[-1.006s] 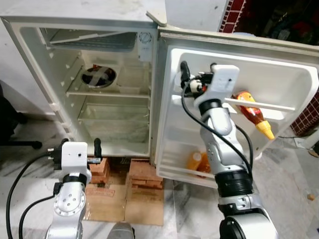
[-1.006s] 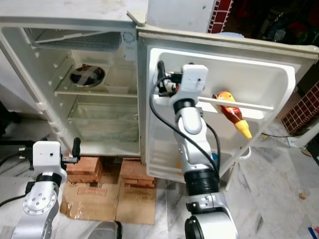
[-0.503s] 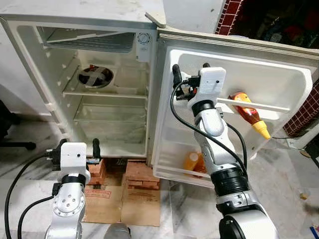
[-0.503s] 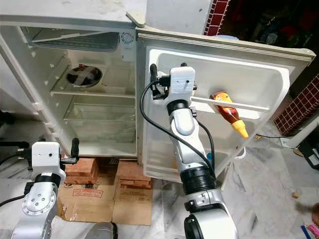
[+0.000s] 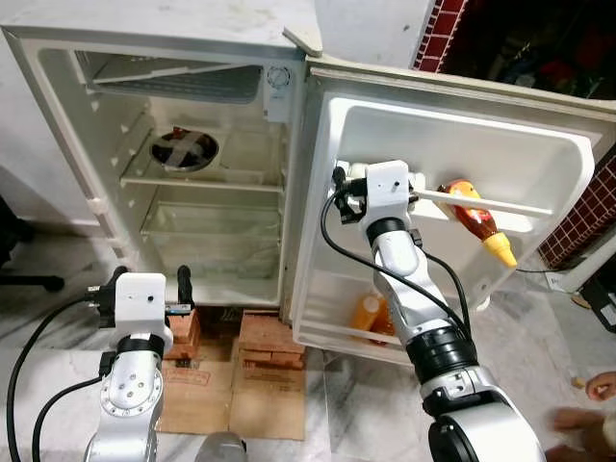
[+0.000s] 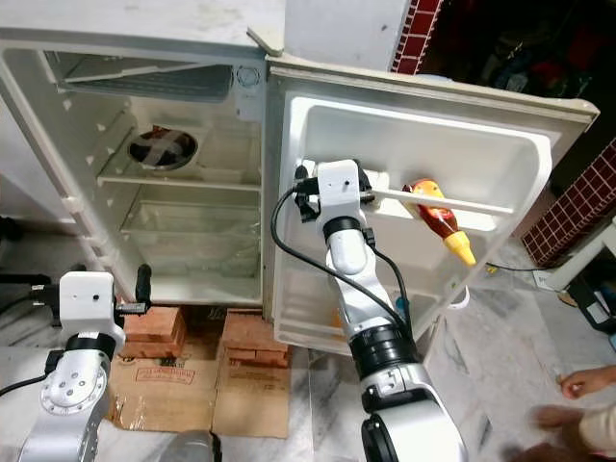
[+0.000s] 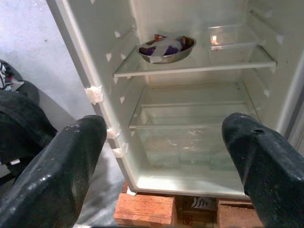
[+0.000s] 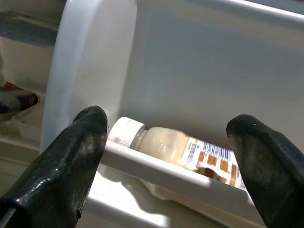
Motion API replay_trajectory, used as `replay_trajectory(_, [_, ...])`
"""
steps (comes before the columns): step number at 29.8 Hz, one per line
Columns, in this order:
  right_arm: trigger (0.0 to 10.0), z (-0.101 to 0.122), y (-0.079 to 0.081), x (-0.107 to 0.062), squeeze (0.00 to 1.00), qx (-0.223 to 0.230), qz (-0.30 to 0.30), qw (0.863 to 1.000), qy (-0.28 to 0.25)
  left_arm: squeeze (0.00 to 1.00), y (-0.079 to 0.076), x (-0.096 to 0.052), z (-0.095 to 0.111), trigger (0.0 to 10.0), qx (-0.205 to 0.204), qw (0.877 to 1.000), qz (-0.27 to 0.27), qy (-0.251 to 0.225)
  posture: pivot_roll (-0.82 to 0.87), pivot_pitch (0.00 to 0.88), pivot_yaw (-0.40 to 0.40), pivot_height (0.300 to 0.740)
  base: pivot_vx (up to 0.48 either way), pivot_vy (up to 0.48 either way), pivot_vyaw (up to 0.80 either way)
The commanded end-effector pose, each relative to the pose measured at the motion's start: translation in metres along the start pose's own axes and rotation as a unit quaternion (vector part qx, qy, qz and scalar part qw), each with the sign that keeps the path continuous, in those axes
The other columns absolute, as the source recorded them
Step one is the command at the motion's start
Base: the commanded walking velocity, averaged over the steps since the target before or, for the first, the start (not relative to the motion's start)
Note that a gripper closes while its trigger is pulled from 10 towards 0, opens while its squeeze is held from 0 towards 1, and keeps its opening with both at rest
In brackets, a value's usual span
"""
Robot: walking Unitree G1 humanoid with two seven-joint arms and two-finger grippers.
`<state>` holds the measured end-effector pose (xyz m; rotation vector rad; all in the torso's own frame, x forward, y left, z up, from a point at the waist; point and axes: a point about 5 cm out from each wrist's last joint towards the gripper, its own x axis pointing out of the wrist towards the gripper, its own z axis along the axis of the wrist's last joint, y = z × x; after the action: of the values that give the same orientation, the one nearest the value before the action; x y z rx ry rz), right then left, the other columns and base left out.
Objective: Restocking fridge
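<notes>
The fridge [image 5: 58,125] stands open, with its door [image 5: 462,115] swung to the right. My right gripper [image 5: 358,178] is at the left end of the upper door shelf rail [image 5: 500,204], open. Just beyond its fingertips [image 8: 80,147] a cream-filled bottle with a white cap [image 8: 175,145] lies on its side behind the rail, and nothing sits between the fingers. An orange sauce bottle with a yellow tip [image 5: 476,217] leans on the same shelf. My left gripper [image 7: 161,142] is held low in front of the fridge compartment, open and holding nothing.
A metal bowl [image 7: 166,46] sits on the upper glass shelf. Orange bottles [image 5: 371,313] stand in the lower door shelf. The fridge rests on bricks [image 5: 274,332] with cardboard [image 5: 241,395] on the floor. A person's hand [image 5: 597,387] is at the lower right.
My right gripper has come down from above the door rail to rail level. A person's hand has come into view at the lower right. The left arm has not moved.
</notes>
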<state>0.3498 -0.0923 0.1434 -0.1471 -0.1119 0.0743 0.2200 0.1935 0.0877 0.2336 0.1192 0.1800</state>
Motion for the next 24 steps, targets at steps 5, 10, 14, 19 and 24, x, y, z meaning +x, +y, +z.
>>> replay_trajectory(5, [10.0,0.016,-0.011,0.007,0.00,0.019,-0.026,0.998,-0.045,0.00,0.000,0.002,0.002,10.0,0.003,1.000,0.003,-0.003,0.19,0.000,-0.088,0.740,0.000,0.000,0.00])
replay_trajectory(10, [10.0,0.028,-0.033,0.005,0.00,-0.010,-0.058,0.995,-0.084,0.00,-0.001,0.003,0.003,10.0,0.003,1.000,0.001,-0.005,0.19,0.000,-0.088,0.740,0.000,0.000,0.00])
replay_trajectory(14, [10.0,0.026,-0.054,0.002,0.00,-0.034,-0.087,0.992,-0.085,0.00,-0.002,0.004,0.004,10.0,0.001,1.000,-0.001,-0.007,0.18,0.000,-0.088,0.740,0.000,0.000,0.00])
replay_trajectory(19, [10.0,0.012,-0.082,-0.019,0.00,-0.056,-0.107,0.991,-0.064,0.00,-0.005,0.005,0.004,10.0,0.000,1.000,-0.004,-0.010,0.17,0.000,-0.090,0.740,0.000,0.000,0.00])
replay_trajectory(24, [10.0,0.000,-0.092,-0.044,0.00,-0.070,-0.099,0.991,-0.047,0.00,-0.004,0.006,0.004,10.0,-0.001,1.000,-0.005,-0.011,0.16,0.000,-0.089,0.740,0.000,0.000,0.00])
